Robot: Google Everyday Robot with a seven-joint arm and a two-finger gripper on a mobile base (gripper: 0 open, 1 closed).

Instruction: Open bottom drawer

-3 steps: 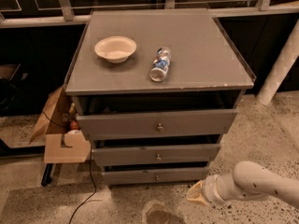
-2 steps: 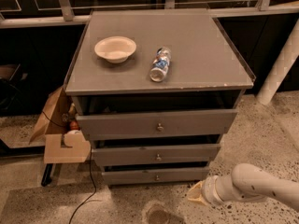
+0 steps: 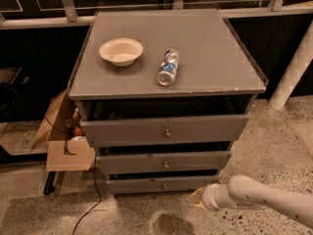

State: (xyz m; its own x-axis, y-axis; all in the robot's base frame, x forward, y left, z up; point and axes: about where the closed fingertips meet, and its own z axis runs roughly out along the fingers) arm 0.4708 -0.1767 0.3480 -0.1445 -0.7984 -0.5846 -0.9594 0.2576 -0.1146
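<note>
The grey cabinet (image 3: 195, 53) has three drawers. The bottom drawer (image 3: 146, 185) is the lowest and narrowest front, with a small round metal knob (image 3: 165, 186) at its centre. It sits just above the floor. My gripper (image 3: 195, 199) is low, near the floor, in front of the bottom drawer's right part. It does not touch the knob. My white arm (image 3: 264, 199) comes in from the lower right.
A white bowl (image 3: 121, 51) and a metal drink can lying on its side rest on the cabinet top. A cardboard box (image 3: 63, 141) and a black cable (image 3: 95, 195) are at the cabinet's left. A white pole (image 3: 293, 67) stands at the right.
My gripper and arm have shifted slightly to the left, toward the bottom drawer. The drawers have not moved.
</note>
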